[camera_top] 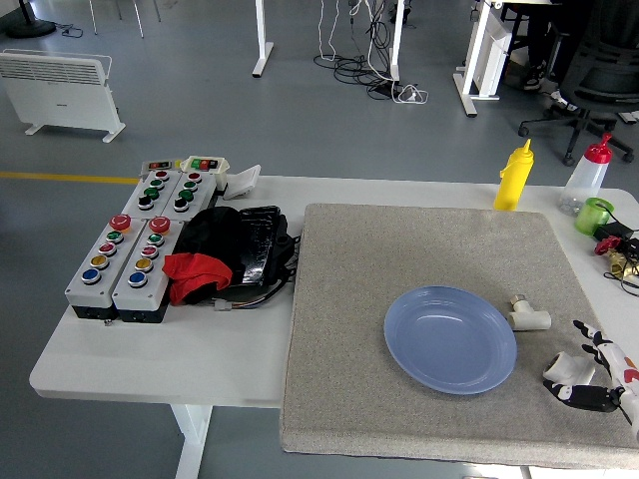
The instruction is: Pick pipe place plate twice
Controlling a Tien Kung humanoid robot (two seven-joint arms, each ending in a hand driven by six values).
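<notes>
While the right hand (589,371) rests at the near right corner of the mat (349,299), its fingers look loosely spread and hold nothing. The white pipe (525,315) lies just beside the right rim of the blue plate (450,338), not on it. A careless grasp could push the pipe away or knock the plate.

High head view, facing forward and down, table (150,359) near edge at bottom
</notes>
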